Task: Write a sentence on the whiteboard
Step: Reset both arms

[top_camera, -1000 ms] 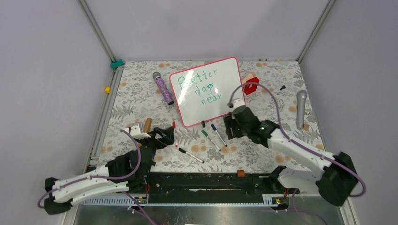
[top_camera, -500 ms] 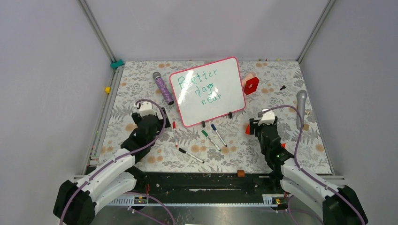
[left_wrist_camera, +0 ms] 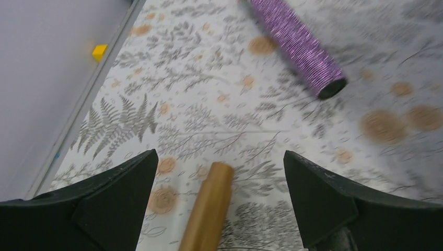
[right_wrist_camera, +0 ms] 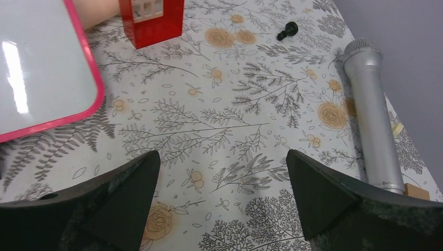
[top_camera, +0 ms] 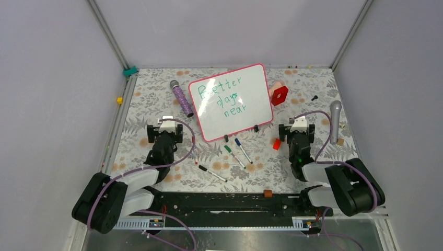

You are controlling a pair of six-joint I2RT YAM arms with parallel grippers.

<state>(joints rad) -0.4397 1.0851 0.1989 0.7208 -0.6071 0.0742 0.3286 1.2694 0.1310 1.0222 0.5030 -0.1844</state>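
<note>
The whiteboard (top_camera: 249,112) with a pink-red frame stands at the table's middle back; its corner shows in the right wrist view (right_wrist_camera: 42,68). The sentence (top_camera: 223,95) in green reads "Better days near" in three lines. My left gripper (top_camera: 163,127) is open and empty, near the left of the board, with a gold tube (left_wrist_camera: 209,209) lying between its fingers on the table. My right gripper (top_camera: 298,127) is open and empty, to the right of the board.
Several markers (top_camera: 237,151) lie in front of the board. A purple microphone (top_camera: 181,98) lies left of it, also in the left wrist view (left_wrist_camera: 298,44). A silver microphone (top_camera: 335,120) lies at the right (right_wrist_camera: 372,125). A red block (top_camera: 279,95) stands behind (right_wrist_camera: 151,18).
Both arms have drawn back from the middle and moved toward the back of the table. The right gripper left the board's lower edge. The board and its writing have not moved.
</note>
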